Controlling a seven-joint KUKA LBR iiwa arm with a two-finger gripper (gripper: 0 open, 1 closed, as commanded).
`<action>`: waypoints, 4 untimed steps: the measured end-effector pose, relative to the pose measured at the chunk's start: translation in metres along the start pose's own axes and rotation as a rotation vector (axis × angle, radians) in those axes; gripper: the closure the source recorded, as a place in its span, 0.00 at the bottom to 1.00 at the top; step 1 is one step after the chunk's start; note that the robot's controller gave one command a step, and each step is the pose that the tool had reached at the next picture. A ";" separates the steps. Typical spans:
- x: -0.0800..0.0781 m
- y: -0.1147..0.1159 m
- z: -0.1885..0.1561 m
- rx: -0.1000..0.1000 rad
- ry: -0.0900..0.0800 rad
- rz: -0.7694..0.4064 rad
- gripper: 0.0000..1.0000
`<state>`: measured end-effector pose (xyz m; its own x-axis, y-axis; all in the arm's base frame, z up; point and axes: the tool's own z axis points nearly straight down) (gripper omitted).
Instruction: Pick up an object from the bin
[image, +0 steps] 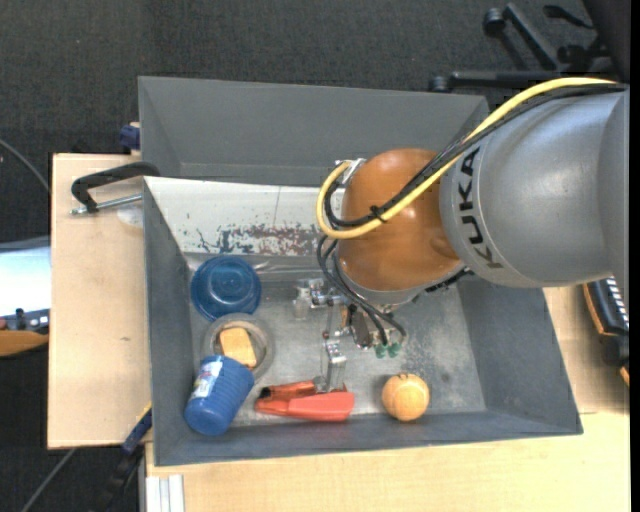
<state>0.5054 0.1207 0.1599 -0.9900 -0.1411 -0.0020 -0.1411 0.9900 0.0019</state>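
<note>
In the middle of the frame, the tool (333, 352) hangs low inside the grey bin (165, 330), tucked under the arm's rounded orange cover (395, 225). A yellow cable (480, 120) loops over that cover, and the big grey arm (550, 190) comes in from the right. Is the tool open or closed? I cannot tell from this angle; nothing is seen gripped in it. Its lower tip points down at the red-orange long thing (305, 403), which lies flat near the bin's lower wall, at lower centre. The two are very close, though whether they touch is unclear. Just right of that piece sits a tan round ball (405, 396), on its own and apart from the tool. Over on the left, a blue bowl (228, 287) rests mouth up. Below it lies a tape roll (238, 345) with a yellow-orange lump inside its ring. At lower left, a blue cylinder (217, 395) with a pale label lies tilted on its side, just beside the roll.
</note>
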 end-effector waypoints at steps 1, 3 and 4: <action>0.003 0.030 0.020 0.000 0.000 -0.318 0.00; -0.037 0.086 0.083 -0.003 -0.018 -0.106 0.00; -0.048 0.091 0.084 0.003 -0.010 -0.142 1.00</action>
<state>0.5398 0.2172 0.0762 -0.9599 -0.2801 -0.0124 -0.2801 0.9600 -0.0021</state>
